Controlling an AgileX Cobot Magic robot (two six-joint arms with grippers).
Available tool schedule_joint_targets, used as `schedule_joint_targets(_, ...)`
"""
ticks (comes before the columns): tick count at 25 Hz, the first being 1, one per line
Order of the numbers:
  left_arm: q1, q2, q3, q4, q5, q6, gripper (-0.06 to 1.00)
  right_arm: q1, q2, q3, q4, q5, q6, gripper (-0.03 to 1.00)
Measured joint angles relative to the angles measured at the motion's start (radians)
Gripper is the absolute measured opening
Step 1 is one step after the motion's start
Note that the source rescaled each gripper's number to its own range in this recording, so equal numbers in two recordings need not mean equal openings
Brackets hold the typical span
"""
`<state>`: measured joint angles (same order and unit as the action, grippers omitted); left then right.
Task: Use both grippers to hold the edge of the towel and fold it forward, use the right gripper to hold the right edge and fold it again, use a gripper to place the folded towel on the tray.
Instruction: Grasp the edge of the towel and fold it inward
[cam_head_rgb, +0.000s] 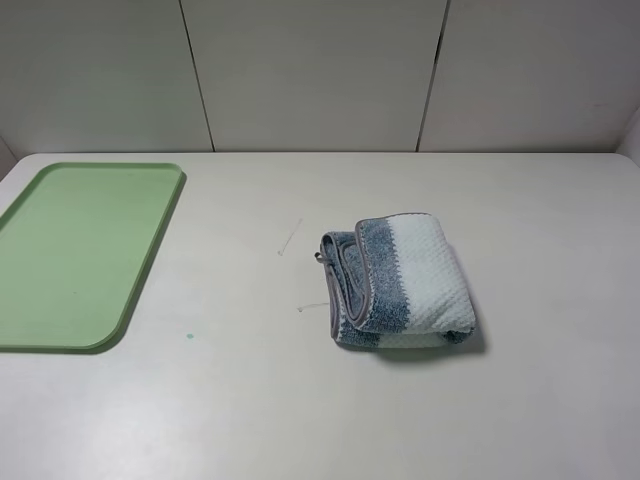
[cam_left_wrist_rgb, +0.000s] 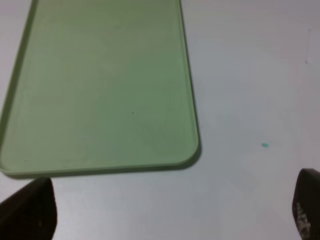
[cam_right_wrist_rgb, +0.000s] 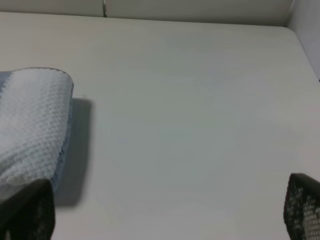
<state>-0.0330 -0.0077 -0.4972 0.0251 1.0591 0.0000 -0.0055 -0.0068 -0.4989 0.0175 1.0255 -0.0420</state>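
towel (cam_head_rgb: 400, 282): folded into a chunky bundle, lying on the bench (cam_head_rgb: 300, 410) a bit right of the middle in the high view; white stripe across the top, blue-grey stripe next to it on the tray side
hem (cam_head_rgb: 333, 290): thin grey edge; the layers stack up along the side of the bundle that faces the tray
tray (cam_head_rgb: 80, 250): light green with rounded corners, flat at the left end of the bench; well apart from the towel, which sits on the bench and not on the tray
left hand (cam_left_wrist_rgb: 167, 210): spread wide, nothing between the fingers (cam_left_wrist_rgb: 30, 210); it hangs over bare bench just off a rounded corner of the tray; only the dark tips show
right hand (cam_right_wrist_rgb: 165, 210): spread wide too, gripping nothing; one tip only looks close to the towel's white end, the hand is well clear of it
bench extras: a tiny green speck (cam_head_rgb: 190, 336) between tray and towel; a couple of thin thread-like marks (cam_head_rgb: 290, 238) near the towel
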Motion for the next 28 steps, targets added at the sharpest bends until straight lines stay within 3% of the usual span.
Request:
schedule_joint_targets(23,0.000,0.000,-0.001,-0.001,-0.009,0.000,0.95,0.000,0.000,0.000,0.000,0.000,0.000,1.00)
schedule_joint_targets(28,0.000,0.138,-0.050,-0.025,-0.018,0.000,0.99,0.000,0.000,0.000,0.000,0.000,0.000,1.00)
